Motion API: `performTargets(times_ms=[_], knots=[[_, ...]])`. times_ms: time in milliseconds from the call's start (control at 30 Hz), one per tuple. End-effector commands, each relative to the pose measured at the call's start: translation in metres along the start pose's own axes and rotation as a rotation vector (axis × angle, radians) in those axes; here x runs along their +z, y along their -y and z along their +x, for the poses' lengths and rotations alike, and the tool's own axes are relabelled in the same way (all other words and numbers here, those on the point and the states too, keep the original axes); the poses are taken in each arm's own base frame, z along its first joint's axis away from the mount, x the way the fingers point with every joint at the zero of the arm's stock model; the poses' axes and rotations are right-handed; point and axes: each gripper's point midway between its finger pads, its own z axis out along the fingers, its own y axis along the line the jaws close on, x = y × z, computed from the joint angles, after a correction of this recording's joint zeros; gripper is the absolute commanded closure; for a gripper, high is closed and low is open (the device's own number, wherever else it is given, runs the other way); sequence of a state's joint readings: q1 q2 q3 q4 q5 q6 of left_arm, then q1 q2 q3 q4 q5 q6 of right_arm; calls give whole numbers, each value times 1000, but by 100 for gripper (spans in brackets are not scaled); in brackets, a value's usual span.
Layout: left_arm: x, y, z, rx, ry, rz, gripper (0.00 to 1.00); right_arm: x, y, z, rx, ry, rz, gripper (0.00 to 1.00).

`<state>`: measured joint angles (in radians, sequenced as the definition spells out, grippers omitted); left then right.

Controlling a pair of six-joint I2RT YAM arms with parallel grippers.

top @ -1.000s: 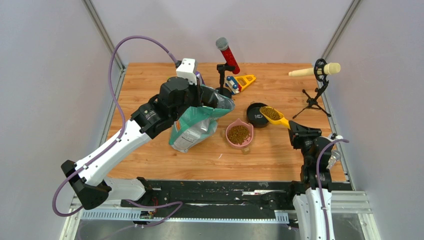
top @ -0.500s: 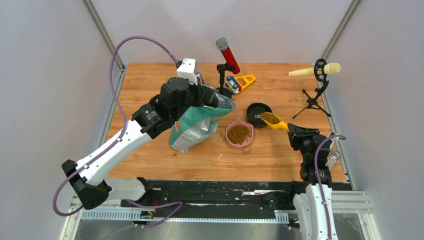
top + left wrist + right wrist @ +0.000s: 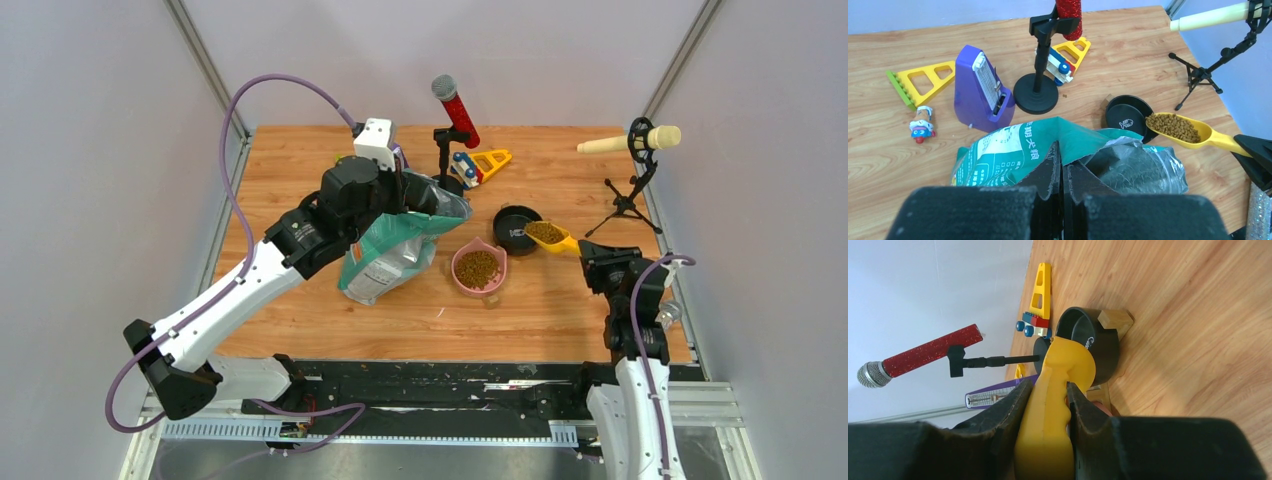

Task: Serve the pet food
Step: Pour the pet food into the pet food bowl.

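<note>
— Which step is in hand?

— The second serving, I'd say. The right tool (image 3: 1048, 396) pinches the handle of the yellow scoop (image 3: 562, 241). The scoop is heaped with kibble (image 3: 543, 231) and held roughly level, its mouth above the 3 o'clock rim of the black bowl (image 3: 510, 228). That bowl looks unfilled.

— And the other bowl?

— The pink bowl (image 3: 456, 270), at 7 o'clock from the black one, already holds a mound of kibble.

— What is the left arm doing?

— The left tool (image 3: 1062, 167) is pressed together on the top edge of the teal bag (image 3: 1008, 150). It holds the bag up with its mouth open, at 9 o'clock from the pink bowl.

— What does the next move call for?

— Probably carrying the scoop further over the bowl's middle, since it sits only at the rim. Then the right wrist would roll to tip the scoop toward 9 o'clock. Pellets roll and bounce, so a slow pour should keep them off the surface (image 3: 300, 180).
</note>
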<state>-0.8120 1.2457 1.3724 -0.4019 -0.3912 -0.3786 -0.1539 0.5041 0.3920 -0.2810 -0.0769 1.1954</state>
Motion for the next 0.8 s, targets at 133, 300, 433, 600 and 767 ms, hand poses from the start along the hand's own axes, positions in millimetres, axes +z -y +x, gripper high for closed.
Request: performTargets(times_ms=[133, 300, 433, 600, 767], knots=[[-6, -3, -19, -28, 79, -9, 100, 0, -41, -13, -72, 13, -88, 100], [-6, -3, -19, -27, 79, -9, 100, 1, -45, -16, -92, 20, -87, 100], [-5, -2, -19, -29, 78, -7, 100, 3, -48, -17, -112, 16, -85, 100], [-5, -2, -19, -29, 79, -6, 100, 6, -48, -15, -114, 2, -77, 100], [-5, -3, -18, -28, 77, -6, 100, 6, -49, -17, -123, 9, -75, 100]])
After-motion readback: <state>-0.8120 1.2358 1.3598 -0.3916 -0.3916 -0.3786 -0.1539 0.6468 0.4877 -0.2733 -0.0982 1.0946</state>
